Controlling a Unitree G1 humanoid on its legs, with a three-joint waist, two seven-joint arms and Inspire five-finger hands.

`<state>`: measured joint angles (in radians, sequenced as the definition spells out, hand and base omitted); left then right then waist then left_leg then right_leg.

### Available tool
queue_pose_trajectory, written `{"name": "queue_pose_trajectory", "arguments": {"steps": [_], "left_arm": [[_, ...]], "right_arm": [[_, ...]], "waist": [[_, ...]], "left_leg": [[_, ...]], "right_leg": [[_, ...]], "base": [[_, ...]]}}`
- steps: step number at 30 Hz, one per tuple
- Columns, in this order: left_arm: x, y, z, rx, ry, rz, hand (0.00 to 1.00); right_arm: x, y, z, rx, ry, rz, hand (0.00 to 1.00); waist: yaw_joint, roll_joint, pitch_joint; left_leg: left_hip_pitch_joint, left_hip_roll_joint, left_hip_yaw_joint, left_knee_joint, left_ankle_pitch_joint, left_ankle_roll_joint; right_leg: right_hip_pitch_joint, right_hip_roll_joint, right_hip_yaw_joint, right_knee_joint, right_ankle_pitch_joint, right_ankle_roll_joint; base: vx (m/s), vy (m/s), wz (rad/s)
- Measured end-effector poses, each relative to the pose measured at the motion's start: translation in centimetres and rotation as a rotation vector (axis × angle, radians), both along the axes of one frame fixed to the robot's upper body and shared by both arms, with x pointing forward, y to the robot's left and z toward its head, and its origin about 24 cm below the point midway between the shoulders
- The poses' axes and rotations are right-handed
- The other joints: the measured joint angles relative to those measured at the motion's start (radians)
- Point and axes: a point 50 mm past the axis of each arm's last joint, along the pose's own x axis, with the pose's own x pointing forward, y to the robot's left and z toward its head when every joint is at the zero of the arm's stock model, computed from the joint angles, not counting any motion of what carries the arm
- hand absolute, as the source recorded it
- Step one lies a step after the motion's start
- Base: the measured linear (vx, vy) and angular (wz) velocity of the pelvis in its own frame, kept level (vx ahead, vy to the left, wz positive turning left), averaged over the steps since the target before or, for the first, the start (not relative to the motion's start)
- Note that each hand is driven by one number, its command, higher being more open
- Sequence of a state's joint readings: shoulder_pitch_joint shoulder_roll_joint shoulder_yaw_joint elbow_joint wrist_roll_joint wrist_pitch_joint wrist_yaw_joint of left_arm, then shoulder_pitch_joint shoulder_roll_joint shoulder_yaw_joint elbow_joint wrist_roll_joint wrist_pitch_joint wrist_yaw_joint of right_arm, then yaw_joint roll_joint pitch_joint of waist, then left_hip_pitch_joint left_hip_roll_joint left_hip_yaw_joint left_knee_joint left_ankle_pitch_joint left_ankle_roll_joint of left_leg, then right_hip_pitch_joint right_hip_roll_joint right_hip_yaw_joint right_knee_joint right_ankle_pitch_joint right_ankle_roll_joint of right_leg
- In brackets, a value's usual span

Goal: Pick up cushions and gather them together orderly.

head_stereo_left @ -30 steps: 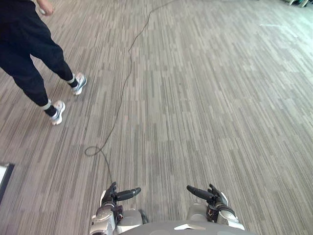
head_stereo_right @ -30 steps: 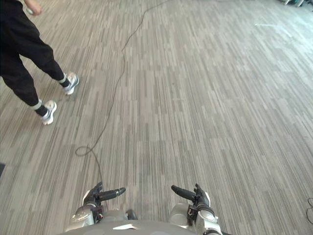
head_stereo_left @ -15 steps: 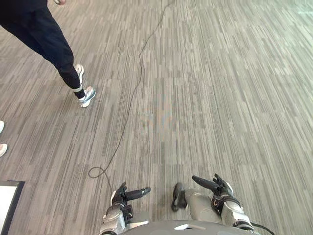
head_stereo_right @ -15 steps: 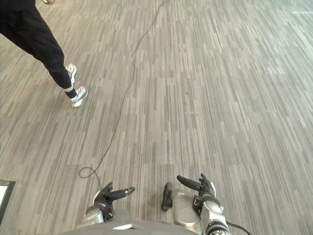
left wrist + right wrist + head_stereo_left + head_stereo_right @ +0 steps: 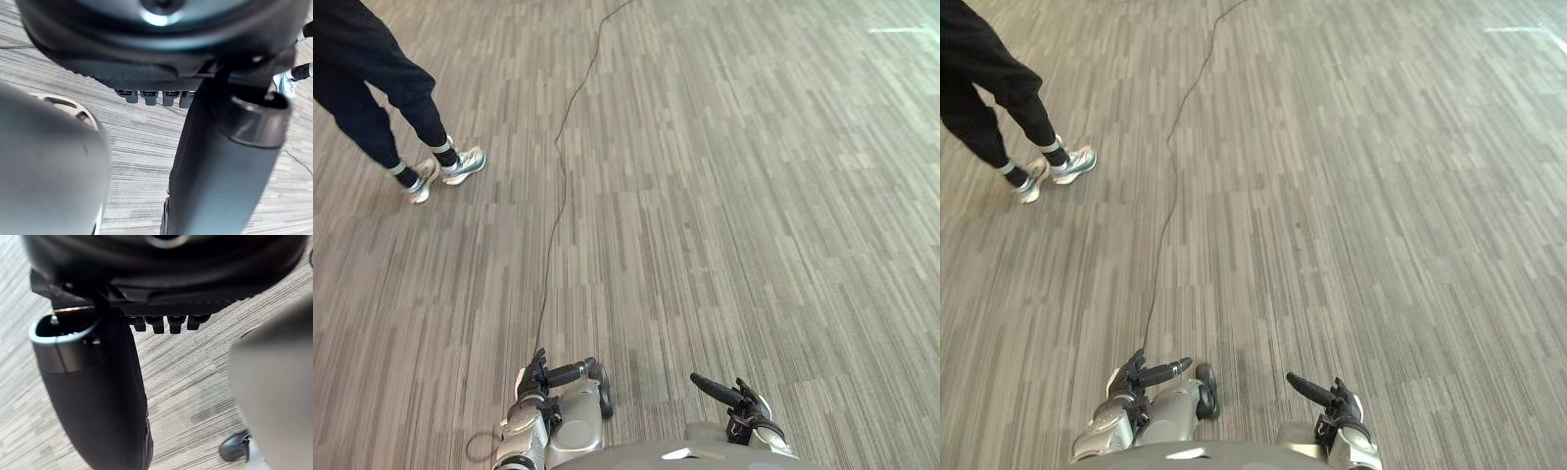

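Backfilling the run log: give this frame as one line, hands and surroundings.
left hand: open, empty | right hand: open, empty | floor: grey striped carpet | person: ahead on robot's left

Office-type interior: a large commercial space, of the workplace or hall kind, is being suggested by the floor (image 5: 754, 196). It is being covered from edge to edge by low-pile grey carpet, laid in blocks of fine stripes that all run one way, a covering used in workplaces rather than homes. At the far left a person (image 5: 362, 59) in dark trousers and pale trainers (image 5: 460, 164) is being seen from the waist down. A pale strip of light (image 5: 901, 30) is being caught on the carpet at the far right.
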<state>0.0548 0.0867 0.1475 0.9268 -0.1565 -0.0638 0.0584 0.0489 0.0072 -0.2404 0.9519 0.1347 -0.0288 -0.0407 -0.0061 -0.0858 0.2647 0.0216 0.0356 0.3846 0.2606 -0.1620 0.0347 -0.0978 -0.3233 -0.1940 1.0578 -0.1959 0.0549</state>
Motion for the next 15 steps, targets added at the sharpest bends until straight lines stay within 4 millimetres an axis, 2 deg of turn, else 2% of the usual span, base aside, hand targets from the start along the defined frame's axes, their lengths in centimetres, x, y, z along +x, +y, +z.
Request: {"name": "queue_pose_trajectory", "arguments": {"steps": [1,3,4,6,7,8,9,10,11,12,13,14,15], "left_arm": [[0.1,-0.3,0.0,-0.005,0.000,-0.012,1.00],[-0.1,-0.4,-0.1,-0.006,0.007,-0.015,1.00],[-0.4,-0.5,-0.4,-0.009,0.026,-0.016,1.00],[-0.7,-0.7,-0.6,-0.016,0.044,-0.019,1.00],[-0.8,-1.0,-0.7,-0.024,0.050,-0.024,1.00],[-0.8,-1.1,-0.7,-0.024,0.051,-0.029,1.00],[-0.9,-1.1,-0.8,-0.025,0.054,-0.038,1.00],[-1.2,-1.5,-1.0,-0.039,0.067,-0.037,1.00],[-1.0,-2.0,-1.1,-0.055,0.067,-0.033,1.00],[-0.8,-2.8,-1.1,-0.069,0.064,-0.043,1.00],[-0.4,-2.9,-1.0,-0.064,0.056,-0.057,1.00],[-0.3,-2.9,-1.0,-0.062,0.054,-0.059,1.00],[-0.3,-2.9,-0.9,-0.061,0.053,-0.054,1.00]], "right_arm": [[0.3,-0.2,0.2,-0.025,-0.020,0.028,1.00],[0.8,-0.3,0.5,-0.035,-0.051,0.040,1.00],[1.4,-0.3,0.7,-0.033,-0.064,0.046,1.00],[2.0,-0.3,0.9,-0.031,-0.079,0.056,1.00],[2.7,-0.2,1.2,-0.029,-0.097,0.062,1.00],[2.8,-0.2,1.2,-0.028,-0.101,0.066,1.00],[2.6,-0.2,1.1,-0.025,-0.088,0.064,1.00],[2.8,-0.8,1.2,-0.031,-0.093,0.057,1.00],[3.3,-1.2,1.4,-0.039,-0.107,0.064,1.00],[3.7,-1.5,1.7,-0.051,-0.127,0.070,1.00],[3.8,-1.9,1.9,-0.059,-0.135,0.062,1.00],[3.7,-1.5,1.8,-0.042,-0.130,0.052,1.00],[3.5,-1.4,1.6,-0.038,-0.120,0.050,1.00]], "waist": [[-0.006,0.021,0.004],[-0.010,0.028,0.002],[-0.018,0.030,0.004],[-0.035,0.036,0.007],[-0.055,0.046,0.012],[-0.060,0.047,0.013],[-0.065,0.043,0.012],[-0.074,0.062,0.019],[-0.069,0.099,0.022],[-0.075,0.131,0.016],[-0.079,0.137,0.019],[-0.078,0.139,0.019],[-0.079,0.143,0.020]], "left_leg": [[0.082,0.005,0.019,-0.058,-0.010,-0.010],[0.190,0.027,0.070,-0.135,-0.030,-0.043],[0.240,0.040,0.112,-0.159,-0.033,-0.049],[0.280,0.057,0.158,-0.178,-0.033,-0.049],[0.310,0.067,0.186,-0.198,-0.034,-0.050],[0.322,0.066,0.194,-0.206,-0.034,-0.054],[0.362,0.053,0.208,-0.215,-0.043,-0.111],[0.429,0.057,0.212,-0.221,-0.063,-0.168],[0.444,0.081,0.217,-0.218,-0.061,-0.180],[0.444,0.108,0.210,-0.191,-0.035,-0.228],[0.421,0.150,0.195,-0.074,-0.011,-0.251],[0.362,0.220,0.148,0.145,0.039,-0.232],[0.299,0.277,0.099,0.332,0.099,-0.200]], "right_leg": [[-0.054,-0.008,-0.052,0.048,-0.021,-0.033],[-0.152,0.012,-0.142,-0.011,-0.048,-0.055],[-0.193,0.028,-0.223,-0.121,-0.064,-0.068],[-0.237,0.064,-0.304,-0.302,-0.056,-0.072],[-0.267,0.118,-0.351,-0.525,0.006,-0.069],[-0.267,0.142,-0.365,-0.630,0.049,-0.069],[-0.261,0.177,-0.388,-0.819,0.151,-0.080],[-0.246,0.190,-0.379,-0.808,0.343,-0.248],[-0.259,0.209,-0.381,-0.755,0.302,-0.268],[-0.282,0.218,-0.375,-0.675,0.223,-0.262],[-0.282,0.227,-0.365,-0.613,0.159,-0.255],[-0.248,0.248,-0.348,-0.597,0.102,-0.238],[-0.209,0.276,-0.336,-0.610,0.078,-0.233]], "base": [[0.58,0.196,-0.49],[0.56,0.142,-0.67],[0.47,0.045,-0.62],[0.43,-0.003,-0.57],[0.40,-0.073,-0.44],[0.61,-0.137,-0.40],[0.60,-0.147,-0.40],[0.63,-0.132,-0.55],[0.69,-0.137,-0.56],[0.65,-0.194,-0.46],[0.75,-0.284,-0.43],[0.72,-0.310,-0.41],[0.69,-0.277,-0.64]]}}
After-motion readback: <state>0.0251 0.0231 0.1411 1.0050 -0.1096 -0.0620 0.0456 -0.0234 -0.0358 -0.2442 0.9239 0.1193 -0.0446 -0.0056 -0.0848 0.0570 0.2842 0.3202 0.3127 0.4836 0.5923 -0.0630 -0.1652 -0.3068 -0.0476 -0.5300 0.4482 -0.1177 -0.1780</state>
